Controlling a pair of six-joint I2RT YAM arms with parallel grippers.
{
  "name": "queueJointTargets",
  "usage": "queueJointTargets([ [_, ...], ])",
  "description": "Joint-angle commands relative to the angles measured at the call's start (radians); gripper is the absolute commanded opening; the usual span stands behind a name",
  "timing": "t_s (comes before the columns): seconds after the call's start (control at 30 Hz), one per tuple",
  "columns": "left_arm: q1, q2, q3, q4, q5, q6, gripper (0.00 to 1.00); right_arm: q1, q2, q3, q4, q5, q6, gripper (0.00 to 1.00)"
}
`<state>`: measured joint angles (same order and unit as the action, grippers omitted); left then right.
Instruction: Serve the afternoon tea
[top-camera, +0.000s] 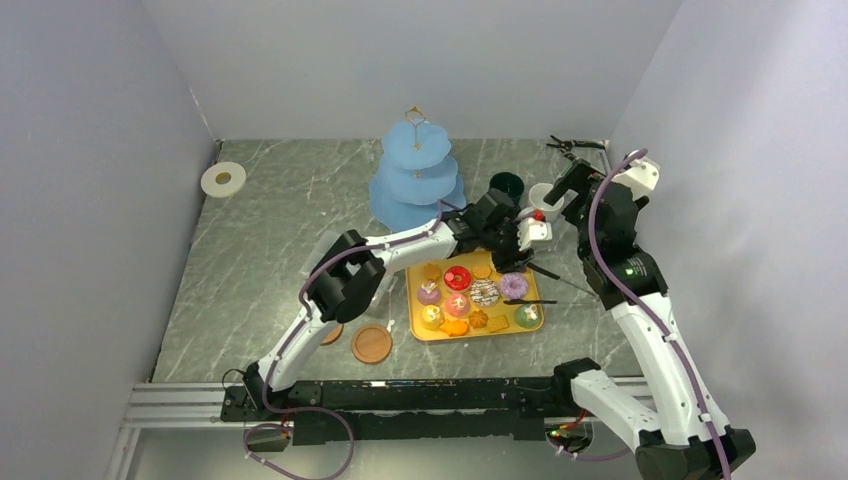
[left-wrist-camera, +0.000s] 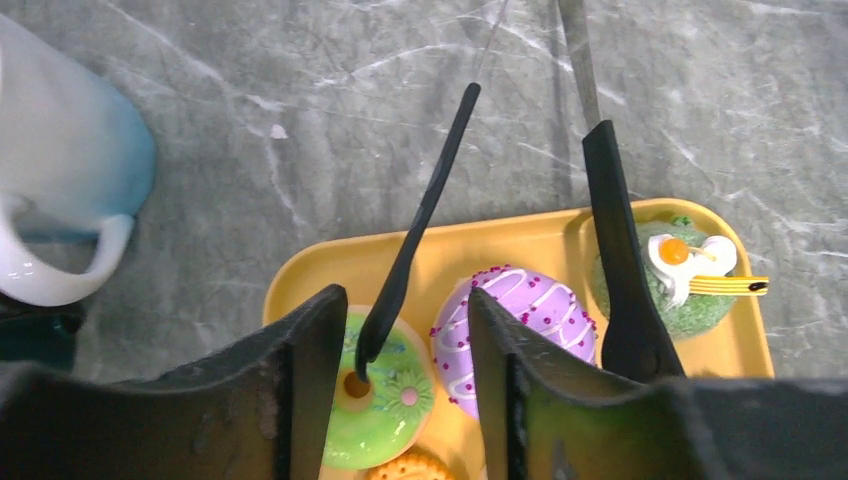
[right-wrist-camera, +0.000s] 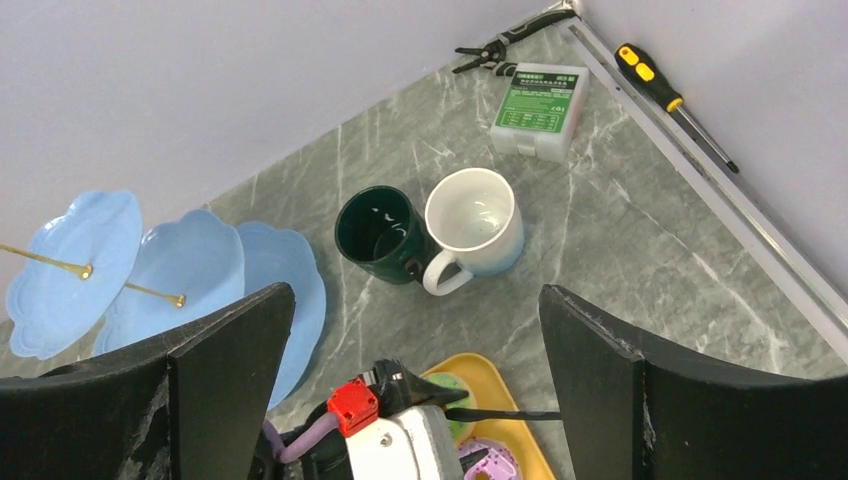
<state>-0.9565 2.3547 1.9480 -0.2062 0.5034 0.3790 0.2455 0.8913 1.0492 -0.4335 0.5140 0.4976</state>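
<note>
The toy doughnuts and cakes lie on a yellow tray (top-camera: 417, 330). My left gripper (top-camera: 522, 238) hovers over the tray's far right corner (left-wrist-camera: 500, 250), jaws apart. One arm of the black tongs (left-wrist-camera: 620, 270) runs between its fingers without touching them, its end over a green doughnut (left-wrist-camera: 385, 410). A purple doughnut (left-wrist-camera: 520, 320) and a green cake (left-wrist-camera: 690, 280) lie beside it. My right gripper (right-wrist-camera: 415, 292) is wide open and empty, high above the dark-green mug (right-wrist-camera: 380, 235) and white mug (right-wrist-camera: 475, 220). The light-blue stand (top-camera: 415, 175) stands behind the tray, bare.
A wooden coaster (top-camera: 372, 344) lies left of the tray's front. A white ring (top-camera: 223, 179) sits at the far left. Pliers (right-wrist-camera: 500, 45), a green-labelled box (right-wrist-camera: 540, 105) and a screwdriver (right-wrist-camera: 665, 95) lie in the back right corner by the walls.
</note>
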Motion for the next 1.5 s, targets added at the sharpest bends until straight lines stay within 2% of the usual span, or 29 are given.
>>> queueJointTargets([
  [0.0,-0.003,0.017,0.043,0.044,0.093,0.03,0.48,-0.006,-0.023,0.007,0.007,-0.03,-0.021,0.98],
  [0.17,-0.003,0.02,0.039,0.049,0.116,0.051,0.24,-0.013,-0.032,0.001,0.006,-0.038,-0.022,0.96],
  [0.37,-0.002,-0.01,-0.005,0.069,0.08,0.082,0.04,-0.017,-0.034,0.0,0.013,-0.057,-0.024,0.96],
  [0.57,-0.002,-0.093,-0.038,0.073,0.059,0.07,0.03,-0.018,-0.026,0.027,0.023,-0.104,-0.026,0.95],
  [0.67,-0.001,-0.162,-0.054,0.064,0.041,0.064,0.03,-0.018,-0.014,0.076,0.026,-0.197,-0.042,0.96],
  [0.8,0.022,-0.291,-0.101,0.045,0.02,0.04,0.03,-0.018,-0.012,0.128,0.082,-0.464,-0.062,0.99],
  [0.97,0.099,-0.491,-0.163,-0.016,0.016,-0.054,0.03,-0.018,-0.003,0.18,0.218,-0.966,-0.078,1.0],
  [1.1,0.2,-0.649,-0.238,-0.054,0.021,-0.178,0.03,-0.018,0.027,0.19,0.367,-1.278,0.011,1.0],
  [1.27,0.325,-0.841,-0.38,-0.054,0.025,-0.268,0.03,-0.018,0.063,0.187,0.625,-1.519,0.167,1.0],
  [1.47,0.481,-0.955,-0.418,-0.09,0.087,-0.437,0.03,-0.017,0.108,0.143,0.846,-1.697,0.319,1.0],
])
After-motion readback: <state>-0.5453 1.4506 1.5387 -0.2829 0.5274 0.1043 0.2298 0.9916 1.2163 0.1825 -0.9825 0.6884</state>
